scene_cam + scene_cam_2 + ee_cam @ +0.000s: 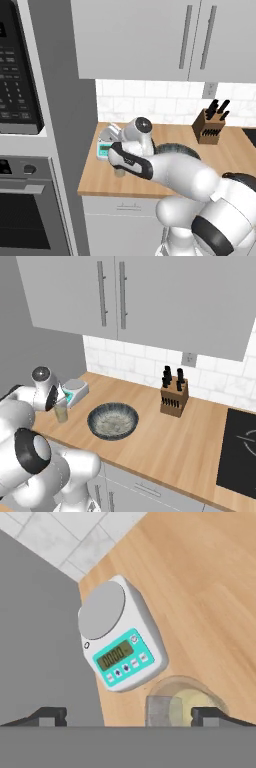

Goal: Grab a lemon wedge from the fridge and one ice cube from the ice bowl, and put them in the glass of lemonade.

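The wooden counter [165, 441] bears glass of lemonade [61, 413], kitchen scale [75, 391] (beside it), ice bowl [113, 421], knife block [174, 397].

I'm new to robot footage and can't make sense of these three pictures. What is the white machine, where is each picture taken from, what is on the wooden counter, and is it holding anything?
The white jointed machine is a robot arm in a computer-rendered kitchen. Two pictures come from cameras on its base, behind it to the left and right, showing the same counter from two sides. The third comes from a camera on the hand, looking straight down.

On the counter stand a white and teal kitchen scale, a glass of lemonade next to it, a wide speckled ice bowl and a knife block. In the hand view, a pale yellow wedge and a clear cube seem to lie inside the glass.

The gripper hangs over the glass with its two dark tips spread wide. It is open and holds nothing.
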